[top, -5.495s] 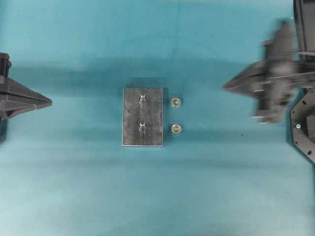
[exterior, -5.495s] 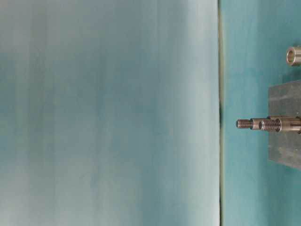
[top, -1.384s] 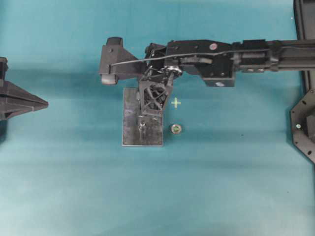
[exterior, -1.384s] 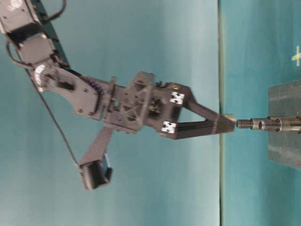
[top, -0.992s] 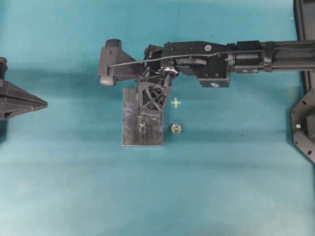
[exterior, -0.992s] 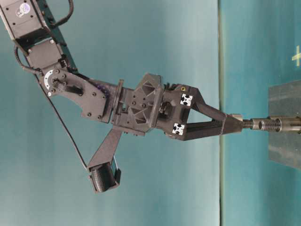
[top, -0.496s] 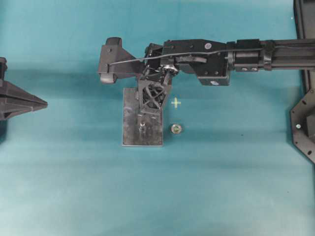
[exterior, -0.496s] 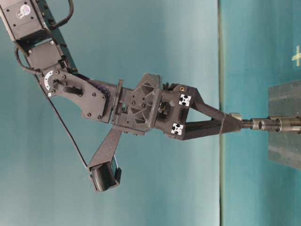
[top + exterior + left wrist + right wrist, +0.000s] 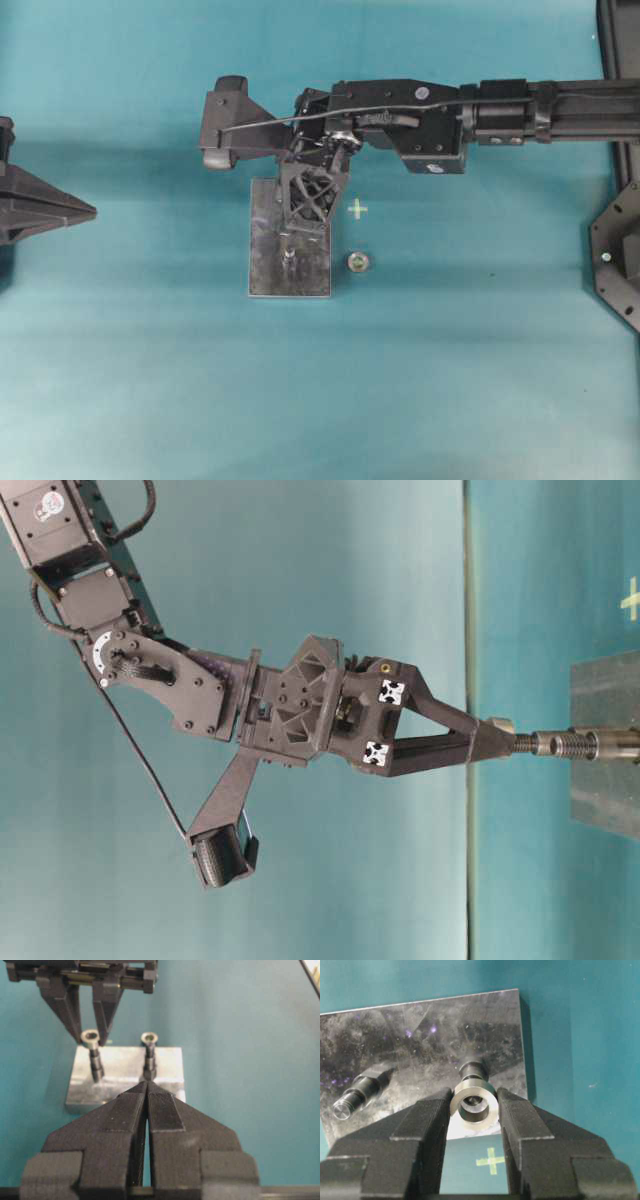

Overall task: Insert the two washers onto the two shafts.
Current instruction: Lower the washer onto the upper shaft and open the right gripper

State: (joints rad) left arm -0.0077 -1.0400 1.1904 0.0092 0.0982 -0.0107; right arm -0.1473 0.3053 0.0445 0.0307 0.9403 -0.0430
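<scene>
My right gripper [image 9: 474, 1094] is shut on a silver washer [image 9: 474, 1102], pinching its rim between both fingers. The washer [image 9: 500, 726] sits over the threaded tip of the far shaft [image 9: 540, 743], with the shaft's end showing inside its hole. From overhead the right gripper [image 9: 289, 232] points down over the metal block [image 9: 262, 280]. The near shaft [image 9: 288, 257] stands bare on the block. In the left wrist view the washer [image 9: 90, 1036] caps its shaft [image 9: 95, 1067] beside the bare shaft [image 9: 149, 1055]. My left gripper [image 9: 93, 210] is shut and empty, far left of the block.
A second washer [image 9: 357, 262] lies on the teal table just right of the block. A yellow cross mark [image 9: 357, 209] is on the table beside it. The right arm's base [image 9: 620, 250] fills the right edge.
The right arm took the far washer off the yellow cross and brought it over the block. In the last second it held still over the shaft tip. The left gripper stayed still.
</scene>
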